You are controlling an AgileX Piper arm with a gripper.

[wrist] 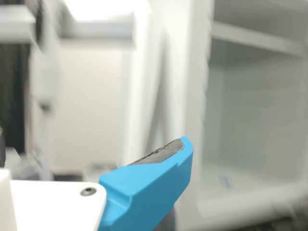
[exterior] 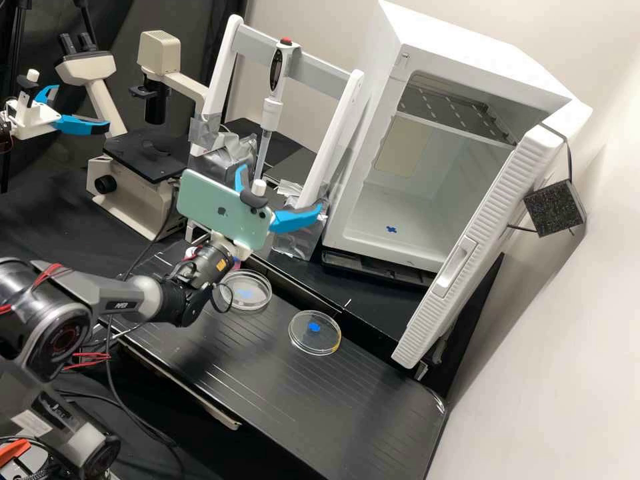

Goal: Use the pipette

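The pincer [exterior: 281, 187] is spread wide near the pipette [exterior: 271, 113], which hangs at the crossbar of the white rack [exterior: 340, 120]. Two dishes [exterior: 313, 342] lie on the black surface [exterior: 367, 400].

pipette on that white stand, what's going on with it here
A robot arm has its open hand near the pipette, with nothing between the fingers. The pipette is upright in the white stand, not in the hand's grasp. Two clear round dishes, one farther back and one nearer the white cabinet's open door, lie on the black surface.
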